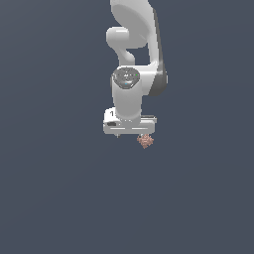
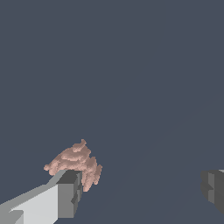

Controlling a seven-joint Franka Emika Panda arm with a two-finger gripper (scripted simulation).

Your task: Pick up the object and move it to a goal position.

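Observation:
The object (image 1: 145, 141) is a small lumpy pinkish-brown blob. In the exterior view it sits just under the end of the white hand that is on the view's right. My gripper (image 1: 130, 135) points down and is open, with the fingers far apart. In the wrist view the object (image 2: 76, 164) lies right by one grey fingertip (image 2: 68, 197), which covers part of it. The other fingertip (image 2: 213, 188) is far from it at the picture's edge. The gap at the gripper's middle (image 2: 140, 192) is empty. I cannot tell whether the near finger touches the object.
A plain dark grey-blue floor (image 1: 59, 198) fills both views. The white arm (image 1: 134, 44) rises above the hand in the exterior view. No other object shows.

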